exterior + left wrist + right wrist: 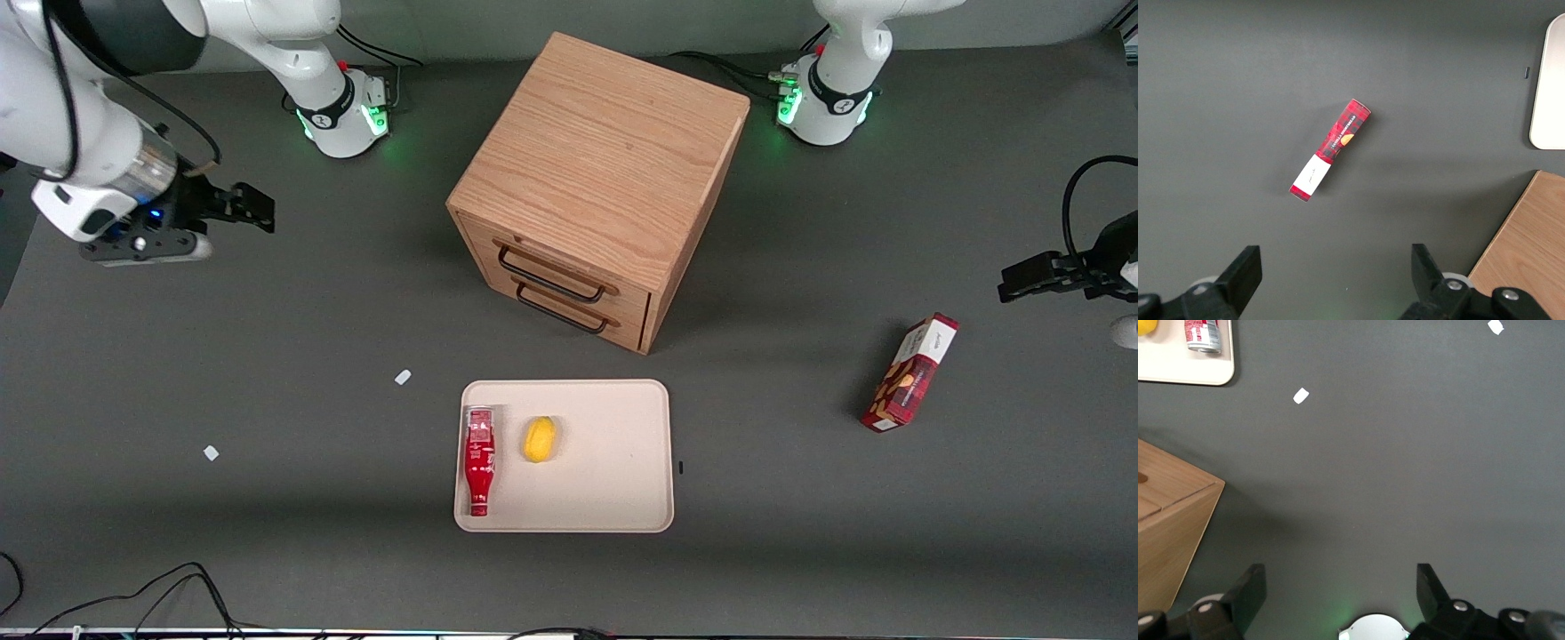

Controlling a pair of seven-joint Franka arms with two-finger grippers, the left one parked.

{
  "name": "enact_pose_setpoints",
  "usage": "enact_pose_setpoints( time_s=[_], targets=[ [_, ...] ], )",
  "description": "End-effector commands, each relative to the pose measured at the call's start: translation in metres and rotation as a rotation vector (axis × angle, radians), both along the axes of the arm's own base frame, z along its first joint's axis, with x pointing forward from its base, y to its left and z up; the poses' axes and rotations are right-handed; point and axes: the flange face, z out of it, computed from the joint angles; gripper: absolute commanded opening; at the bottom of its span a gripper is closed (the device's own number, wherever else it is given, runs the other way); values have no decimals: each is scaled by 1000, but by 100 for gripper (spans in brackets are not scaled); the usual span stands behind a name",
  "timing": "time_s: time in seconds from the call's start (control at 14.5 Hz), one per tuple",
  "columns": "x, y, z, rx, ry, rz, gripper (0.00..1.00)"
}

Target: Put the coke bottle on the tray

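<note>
The dark grey tabletop [267, 373] carries everything. The biggest thing on it is the wooden drawer cabinet [600, 187], with two black handles on its front, which faces the front camera at an angle.

Next in size is the tray [605, 462], cream-beige, flat on the tabletop just in front of the cabinet and nearer to the camera. The coke bottle [479, 460] lies on its side inside the tray, along the edge toward the working arm's end. Its red-capped neck points to 6 o'clock in the front view and its silvery wide end to 12 o'clock. A small yellow object [539, 439] rests on the tray just beside the bottle, not touching it.

A red snack box [910, 372] lies toward the parked arm's end of the tabletop, well apart from the tray.

The claw [253, 206] hangs above the tabletop at the working arm's end, well apart from tray and bottle. Its fingers [1250, 590] stand wide, with nothing between them.

Two small white scraps [403, 377] lie on the tabletop between claw and tray.
</note>
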Motion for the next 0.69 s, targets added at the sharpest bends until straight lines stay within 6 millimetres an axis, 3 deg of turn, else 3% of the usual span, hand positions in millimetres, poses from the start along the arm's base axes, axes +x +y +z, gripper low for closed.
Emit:
enact_pose_setpoints(
  time_s=[0.0,0.34,0.62],
  targets=[
    [-11,-24,12,62,-15,1,100],
    [-3,-14,6,49,-5,18,100],
    [20,-7,11,45,-18,16,100]
  ],
)
